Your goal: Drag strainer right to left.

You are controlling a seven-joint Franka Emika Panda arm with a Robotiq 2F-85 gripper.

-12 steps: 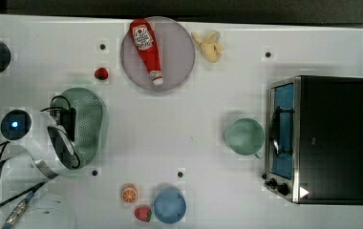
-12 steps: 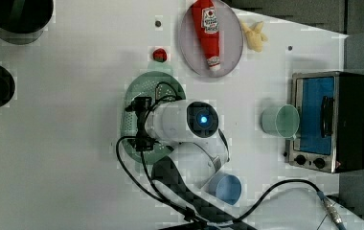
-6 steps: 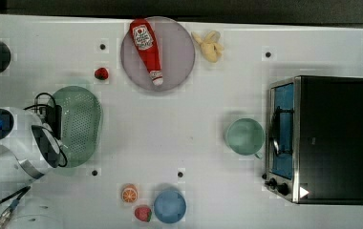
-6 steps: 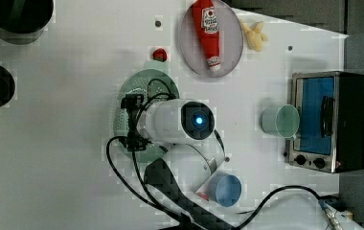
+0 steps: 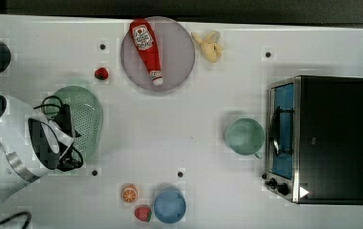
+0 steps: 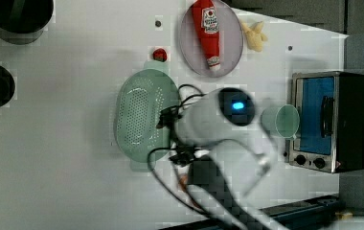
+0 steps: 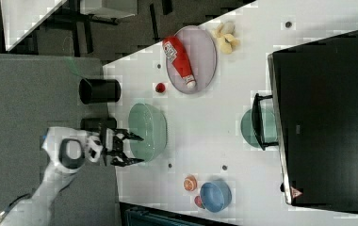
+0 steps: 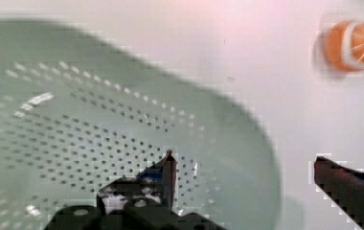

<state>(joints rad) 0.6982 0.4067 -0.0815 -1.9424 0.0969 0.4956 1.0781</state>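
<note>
My gripper (image 7: pixel 137 149) is spread wide, holding nothing, beside the strainer (image 5: pixel 81 119), which sits at the top view's left end of the counter (image 5: pixel 179 133). The drag looks finished; next I should lift clear without nudging it.

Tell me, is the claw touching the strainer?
Apart. In the right view the open claw hangs beside the strainer, both fingers clear of its rim.

A black claw (image 5: pixel 67 138) hangs over the near edge of a pale sage-green oval perforated plastic strainer (image 5: pixel 85 117). Well apart from the claw sits a lilac round plate (image 5: pixel 176 52).
</note>
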